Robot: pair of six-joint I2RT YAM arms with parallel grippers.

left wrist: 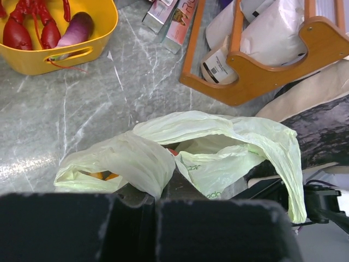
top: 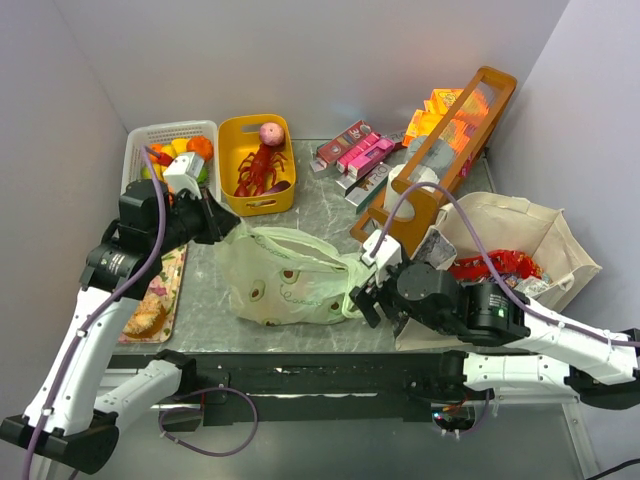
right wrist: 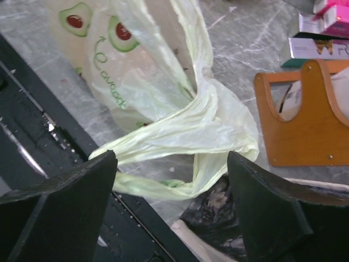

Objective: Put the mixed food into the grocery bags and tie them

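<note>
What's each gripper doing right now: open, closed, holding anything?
Left gripper: closed, pinching a fold of the pale green plastic bag.
Right gripper: open, jaws standing either side of the bag's bunched plastic, not gripping it.

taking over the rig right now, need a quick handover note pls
left gripper: shut on the left edge of the green plastic bag.
right gripper: open, fingers either side of the bag's handle, not gripping.
canvas tote: at right, red snack packets inside.
done: some items in both bags.
left: toy fruit in the white basket, bread on the tray; neither bag tied.
</note>
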